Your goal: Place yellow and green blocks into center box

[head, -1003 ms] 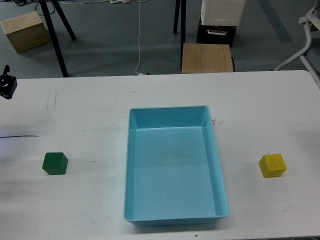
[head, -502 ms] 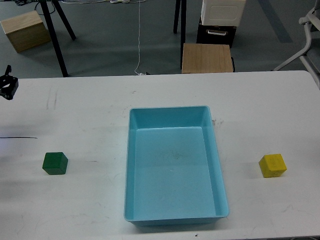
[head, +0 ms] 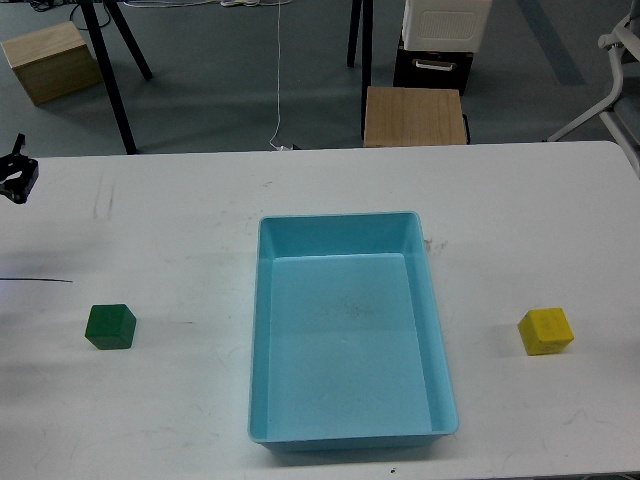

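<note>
While well apart from left end effector (head: 14, 175), green block (head: 110, 327).

Bench (head: 200, 200): white, flat, mostly bare surface.

Obstacles on bench:
- Blue box (head: 262, 330), centre, upright walls on all four sides, open top, nothing inside; access from above unobstructed.
- Green block (head: 110, 327), left of box, well apart from it, bare bench on every side.
- Yellow block (head: 546, 331), right of box, well apart from it, near the right edge, bare bench on every side.

Left hand (head: 14, 178): at far left edge, small and dark, well apart from the green block.

Open lanes: wide strips between box and each block; broad far strip behind box.
</note>
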